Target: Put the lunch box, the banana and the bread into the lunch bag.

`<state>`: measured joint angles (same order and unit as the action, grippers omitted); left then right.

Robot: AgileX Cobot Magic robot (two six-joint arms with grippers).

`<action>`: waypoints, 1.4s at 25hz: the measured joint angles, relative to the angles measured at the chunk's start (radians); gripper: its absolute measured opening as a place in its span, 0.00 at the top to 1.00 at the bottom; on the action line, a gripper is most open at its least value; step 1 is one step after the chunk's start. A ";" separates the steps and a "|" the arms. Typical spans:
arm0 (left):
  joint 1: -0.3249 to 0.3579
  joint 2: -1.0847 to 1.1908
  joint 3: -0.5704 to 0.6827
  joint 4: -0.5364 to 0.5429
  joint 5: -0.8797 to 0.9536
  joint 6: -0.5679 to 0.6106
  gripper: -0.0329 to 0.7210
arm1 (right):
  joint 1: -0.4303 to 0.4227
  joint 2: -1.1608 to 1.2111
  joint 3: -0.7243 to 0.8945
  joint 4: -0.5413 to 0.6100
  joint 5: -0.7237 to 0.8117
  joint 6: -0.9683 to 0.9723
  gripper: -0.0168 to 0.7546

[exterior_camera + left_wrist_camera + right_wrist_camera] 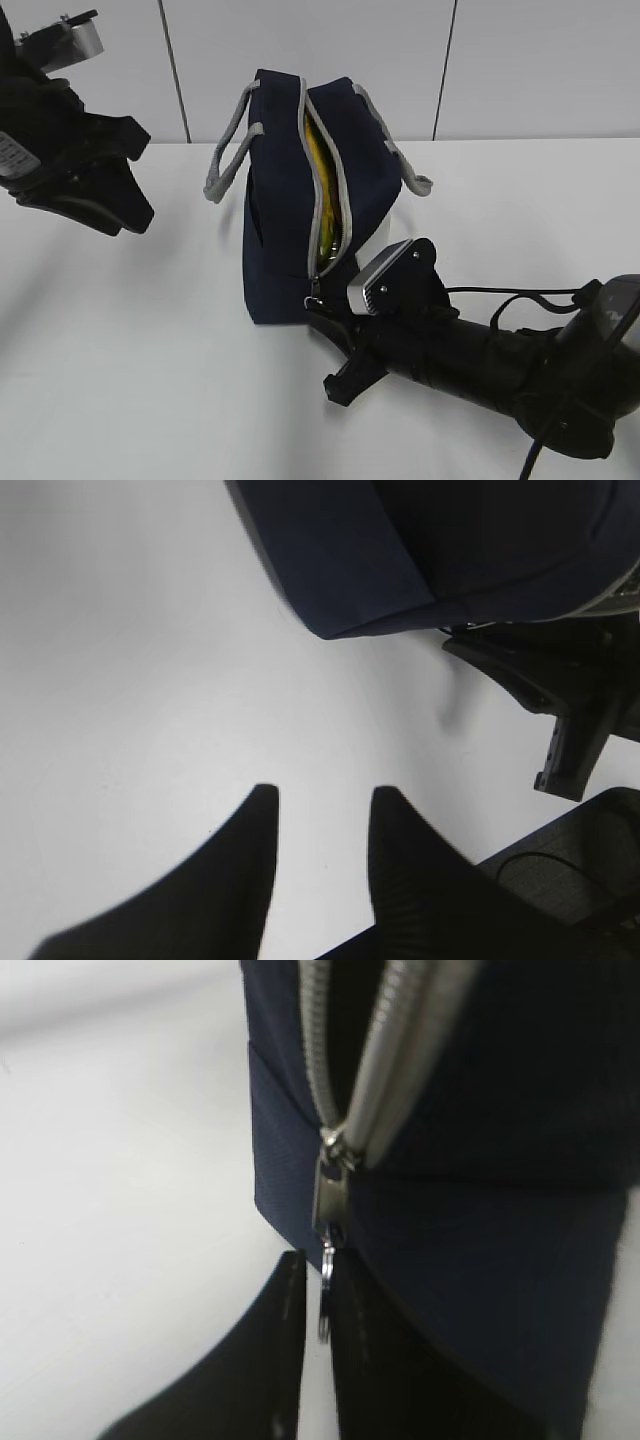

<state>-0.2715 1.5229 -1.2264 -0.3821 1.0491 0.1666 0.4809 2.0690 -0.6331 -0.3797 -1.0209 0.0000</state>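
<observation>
The navy lunch bag [285, 215] lies on the white table with its grey zipper [343, 200] open along the top. The yellow banana [321, 185] shows through the opening. The lunch box and the bread are hidden or out of view. My right gripper [318, 312] is at the bag's near end. In the right wrist view [318, 1262] its jaws are nearly together on the zipper's ring pull [326, 1295], under the slider. My left gripper [142, 175] is open and empty, raised left of the bag. In the left wrist view [320, 792] it is over bare table, with the bag [400, 550] beyond.
The bag's grey handles [225, 160] hang out to the left and to the right [402, 155]. A white panelled wall [500, 60] stands behind the table. My right arm and its cable [520, 300] lie across the table's front right.
</observation>
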 joint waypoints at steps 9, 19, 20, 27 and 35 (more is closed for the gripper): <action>0.000 0.000 0.000 -0.004 0.000 0.000 0.64 | 0.000 0.000 0.000 0.000 -0.001 0.000 1.00; 0.000 0.000 0.000 -0.005 0.000 0.000 0.64 | 0.000 -0.023 0.033 0.002 -0.005 0.000 1.00; 0.000 0.000 0.000 -0.005 0.000 0.000 0.64 | 0.000 -0.029 0.042 0.002 -0.011 0.000 1.00; 0.000 0.000 0.000 -0.005 0.000 0.000 0.64 | 0.000 -0.067 0.066 0.004 -0.048 0.000 1.00; 0.000 0.000 0.000 -0.005 0.000 0.000 0.64 | 0.000 -0.104 0.068 -0.018 -0.048 0.000 1.00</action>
<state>-0.2715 1.5229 -1.2264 -0.3872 1.0491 0.1666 0.4809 1.9647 -0.5653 -0.3982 -1.0693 0.0000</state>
